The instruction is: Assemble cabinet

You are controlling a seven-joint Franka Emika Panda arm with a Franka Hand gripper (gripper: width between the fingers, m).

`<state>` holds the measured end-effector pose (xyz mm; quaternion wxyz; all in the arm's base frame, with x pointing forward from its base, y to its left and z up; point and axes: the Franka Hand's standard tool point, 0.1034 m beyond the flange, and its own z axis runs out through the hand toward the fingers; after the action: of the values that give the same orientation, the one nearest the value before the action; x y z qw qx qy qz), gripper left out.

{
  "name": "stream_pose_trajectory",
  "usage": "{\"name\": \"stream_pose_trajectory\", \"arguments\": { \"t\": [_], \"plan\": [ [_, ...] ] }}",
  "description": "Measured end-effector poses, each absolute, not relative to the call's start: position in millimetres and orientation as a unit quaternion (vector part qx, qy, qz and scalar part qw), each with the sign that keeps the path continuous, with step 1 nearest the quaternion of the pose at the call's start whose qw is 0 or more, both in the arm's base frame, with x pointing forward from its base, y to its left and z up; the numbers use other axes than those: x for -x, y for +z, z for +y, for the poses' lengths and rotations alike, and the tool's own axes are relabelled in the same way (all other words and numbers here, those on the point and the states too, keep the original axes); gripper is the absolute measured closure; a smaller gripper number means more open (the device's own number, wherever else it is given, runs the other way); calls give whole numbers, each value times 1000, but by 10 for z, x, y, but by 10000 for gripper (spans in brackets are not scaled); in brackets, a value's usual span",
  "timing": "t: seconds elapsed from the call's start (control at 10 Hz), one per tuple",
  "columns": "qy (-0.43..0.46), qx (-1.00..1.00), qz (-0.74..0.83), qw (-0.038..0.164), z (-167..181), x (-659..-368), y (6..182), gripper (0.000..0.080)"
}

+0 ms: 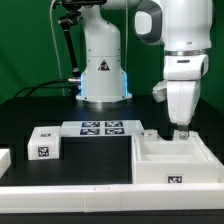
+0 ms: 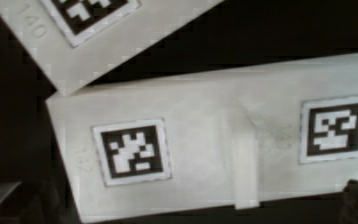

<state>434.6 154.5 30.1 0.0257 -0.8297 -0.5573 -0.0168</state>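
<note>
Hovering over the lower right of the exterior view, the robot's gripper [image 1: 181,129] points straight down at the cabinet body [image 1: 170,165], a large white open box with inner walls and 1 square tag [image 1: 176,179] on its front face. We judge the step in hand to be a reach for that box, most likely to grip 1 of its upright walls. To do it well, we would line up the 2 fingers so that the wall sits midway between them. We would then come down straight without nudging the box sideways, and close only once both pads reach past the rim on either side. A slanted approach could shove the box across the black table [image 1: 95,160] or pinch only an edge. The fingers are spread as wide as they go and hold nothing. Their tips sit at or just above the box's rear wall, and we cannot tell whether they touch it. In the wrist view a white face of the cabinet body fills most of the picture and carries 2 printed squares of the same kind. A small tagged piece [image 1: 45,143] lies at the left of the exterior view, well apart from the box. The marker board [image 1: 100,127] lies between them, nearer the middle of the frame.
</note>
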Motion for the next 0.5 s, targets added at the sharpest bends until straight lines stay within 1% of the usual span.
{"name": "stream_pose_trajectory", "arguments": {
  "t": [0.2, 0.5],
  "plan": [
    [-21, 827, -561, 29, 1553, -4319, 204, 3],
    [-23, 824, -566, 29, 1597, -4303, 186, 3]
  ]
}}
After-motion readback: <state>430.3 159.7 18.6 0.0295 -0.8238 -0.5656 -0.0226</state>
